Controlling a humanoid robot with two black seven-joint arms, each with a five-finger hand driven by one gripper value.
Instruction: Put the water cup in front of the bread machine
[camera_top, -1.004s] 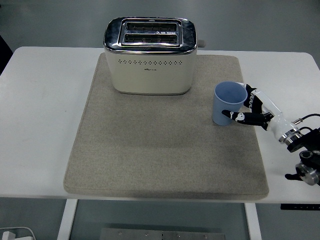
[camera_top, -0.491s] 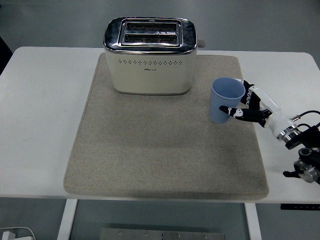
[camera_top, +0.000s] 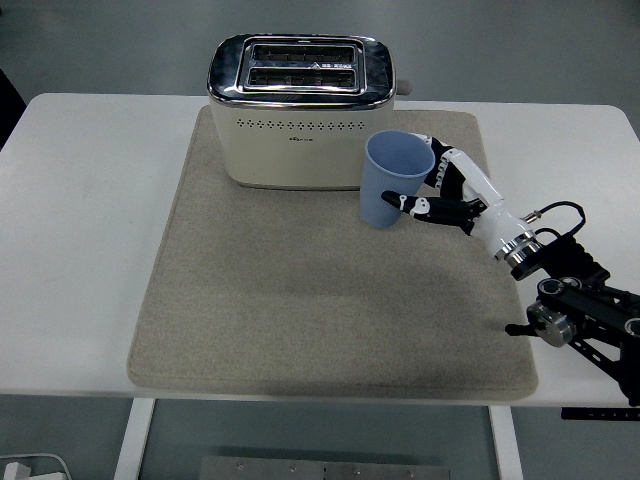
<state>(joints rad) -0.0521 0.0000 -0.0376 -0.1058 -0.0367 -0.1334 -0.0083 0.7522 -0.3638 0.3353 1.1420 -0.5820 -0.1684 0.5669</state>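
A light blue water cup is held upright and slightly tilted, just off the grey mat, close to the front right corner of the bread machine. My right hand is shut on the cup, fingers wrapped round its right side. The bread machine is a cream two-slot toaster with a chrome top, standing at the back of the mat. My right arm reaches in from the lower right. The left arm is out of view.
The white table extends bare to the left and right of the mat. A black cable loops near my right wrist. The mat's front area lies open before the toaster.
My right hand has lifted the cup and carried it left, from the mat's right edge to beside the toaster's front right corner. The arm has come further in over the table.
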